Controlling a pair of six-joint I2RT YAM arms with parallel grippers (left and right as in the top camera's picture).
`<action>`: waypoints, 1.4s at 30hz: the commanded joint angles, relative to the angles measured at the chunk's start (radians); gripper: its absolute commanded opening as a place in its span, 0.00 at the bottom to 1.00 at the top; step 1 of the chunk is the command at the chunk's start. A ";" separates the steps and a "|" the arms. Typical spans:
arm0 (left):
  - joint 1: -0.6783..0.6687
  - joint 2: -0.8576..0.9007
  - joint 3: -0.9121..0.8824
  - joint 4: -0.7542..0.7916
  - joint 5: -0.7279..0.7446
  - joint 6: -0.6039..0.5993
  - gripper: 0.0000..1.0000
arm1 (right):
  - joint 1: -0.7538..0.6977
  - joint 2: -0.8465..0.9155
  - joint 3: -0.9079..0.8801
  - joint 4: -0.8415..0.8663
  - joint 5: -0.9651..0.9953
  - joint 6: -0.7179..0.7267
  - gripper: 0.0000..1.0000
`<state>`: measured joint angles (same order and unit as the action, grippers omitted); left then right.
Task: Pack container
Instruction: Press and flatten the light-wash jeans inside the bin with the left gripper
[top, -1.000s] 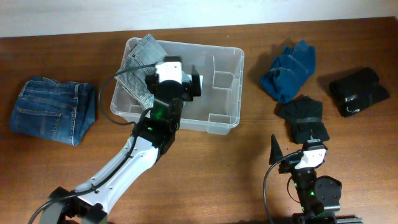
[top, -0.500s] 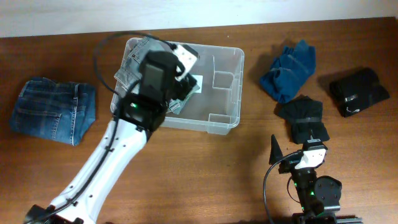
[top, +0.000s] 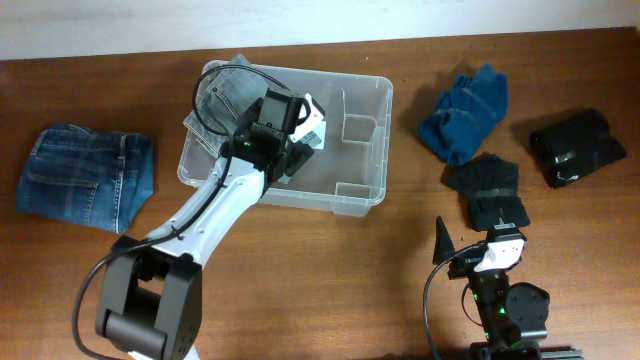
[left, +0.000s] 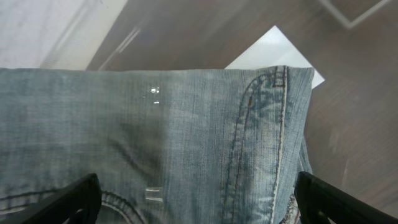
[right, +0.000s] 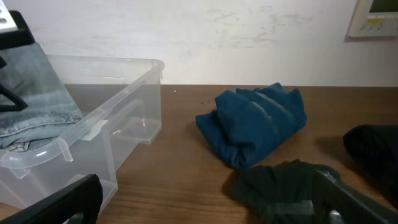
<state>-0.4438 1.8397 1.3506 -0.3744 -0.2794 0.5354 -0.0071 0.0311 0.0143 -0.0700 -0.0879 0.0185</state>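
The container (top: 362, 150) is a clear plastic tub at the table's back centre, with a white label (left: 273, 50) on its base. Light grey-blue jeans (top: 222, 95) lie in its left half, one edge riding up over the back-left rim. My left gripper (top: 300, 135) hangs inside the tub just above these jeans (left: 186, 137). It is open, its fingertips (left: 68, 199) spread wide to either side of the denim and gripping nothing. My right gripper (top: 470, 245) waits open near the front edge, well above the wood with nothing in it (right: 205, 205).
Folded dark blue jeans (top: 85, 178) lie left of the tub. To its right are a blue garment (top: 465, 112), a black garment (top: 490, 190) and another black bundle (top: 578, 145). From the right wrist, the tub's corner (right: 93, 130) and the blue garment (right: 255, 124) are ahead.
My left arm has swung and turned its wrist above the tub, ending over the light jeans with the jaws still wide. The right arm has not moved.
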 joint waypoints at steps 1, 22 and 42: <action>-0.003 0.033 0.011 -0.006 -0.005 0.019 0.98 | -0.007 -0.005 -0.009 0.000 0.005 -0.004 0.98; -0.018 0.204 0.013 0.055 -0.060 -0.027 0.96 | -0.007 -0.005 -0.009 0.000 0.005 -0.004 0.98; -0.018 0.206 0.142 0.016 -0.113 -0.312 0.01 | -0.007 -0.005 -0.009 0.000 0.005 -0.004 0.98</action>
<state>-0.4656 2.0388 1.4128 -0.3210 -0.3710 0.3717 -0.0071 0.0311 0.0143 -0.0700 -0.0879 0.0185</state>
